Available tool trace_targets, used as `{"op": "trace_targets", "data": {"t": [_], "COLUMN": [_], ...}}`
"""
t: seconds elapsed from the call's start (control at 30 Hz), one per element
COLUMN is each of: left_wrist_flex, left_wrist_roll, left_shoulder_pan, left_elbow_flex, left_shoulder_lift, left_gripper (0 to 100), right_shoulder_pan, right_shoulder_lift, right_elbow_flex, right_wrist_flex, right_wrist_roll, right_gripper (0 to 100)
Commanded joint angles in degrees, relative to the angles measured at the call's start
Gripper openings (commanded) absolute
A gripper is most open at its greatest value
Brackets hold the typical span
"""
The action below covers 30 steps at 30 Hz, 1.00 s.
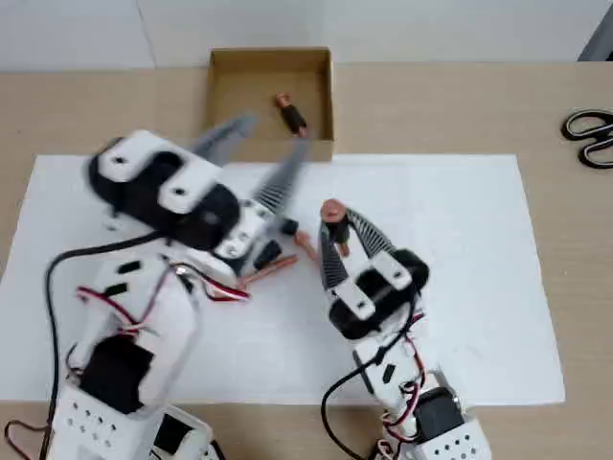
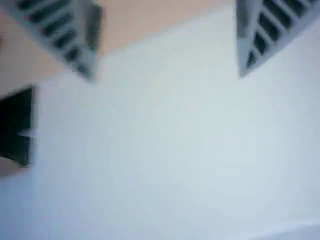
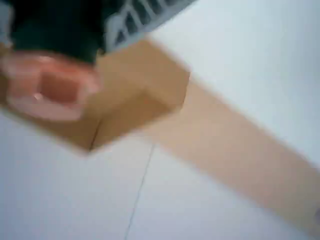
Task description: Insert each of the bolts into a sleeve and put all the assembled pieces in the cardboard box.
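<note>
The cardboard box (image 1: 222,94) stands at the back of the table with one assembled bolt and sleeve (image 1: 290,114) lying inside. My left gripper (image 1: 275,134) hovers open at the box's front wall, its fingers (image 2: 75,40) spread wide above the white paper. My right gripper (image 1: 337,226) stands right of it over the paper, shut on a copper bolt (image 1: 331,209) seated in a black sleeve (image 1: 337,231). In the right wrist view, the bolt head (image 3: 47,90) and sleeve (image 3: 55,30) show close up with the box (image 3: 135,95) behind. Loose bolts (image 1: 268,272) and a sleeve (image 1: 267,254) lie between the arms.
A white paper sheet (image 1: 460,259) covers the middle of the wooden table (image 1: 431,105). Scissors (image 1: 592,137) lie at the far right edge. A small black sleeve (image 1: 288,227) rests by the left arm's wrist.
</note>
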Motion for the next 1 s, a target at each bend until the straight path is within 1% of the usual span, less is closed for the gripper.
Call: {"op": "trace_targets", "data": {"t": [0.0,0.07,0.13,0.2,0.3,0.4,0.5,0.63,0.73,0.97], "left_wrist_flex": [0.44,0.44,0.44,0.35,0.35,0.35,0.35,0.26,0.35,0.35], "left_wrist_roll": [-0.44,-0.35,-0.44,-0.44,-0.44,-0.44,-0.26,-0.18,-0.18,-0.18], "left_shoulder_pan": [-5.98,-8.35,-10.20,-11.25,-12.66,-14.95,-18.02,-20.57,-20.57,-20.57], "left_elbow_flex": [2.33,7.96,14.29,21.05,30.55,37.85,40.66,40.92,41.89,44.09], "left_shoulder_lift": [-5.10,-10.11,-16.62,-23.74,-33.41,-41.93,-42.29,-42.02,-42.29,-42.29], "left_gripper": [0,2,2,0,0,0,0,0,0,0], "right_shoulder_pan": [1.45,3.82,5.93,6.46,6.46,6.46,6.64,6.73,6.73,6.46], "right_shoulder_lift": [-1.10,-1.10,-1.01,-1.01,-0.84,1.71,8.66,23.25,35.47,61.67], "right_elbow_flex": [0.26,0.18,-1.58,-5.01,-10.11,-14.07,-19.08,-29.27,-37.19,-50.02], "right_wrist_flex": [3.91,4.44,5.76,10.33,18.07,21.67,21.58,21.49,18.77,2.68], "right_wrist_roll": [0.44,0.44,0.09,-0.70,-6.86,-11.16,-12.92,-15.82,-16.44,-16.26], "right_gripper": [0.2,0.2,0.2,0.2,0.2,0.2,0.2,0.2,0.2,0.2]}}
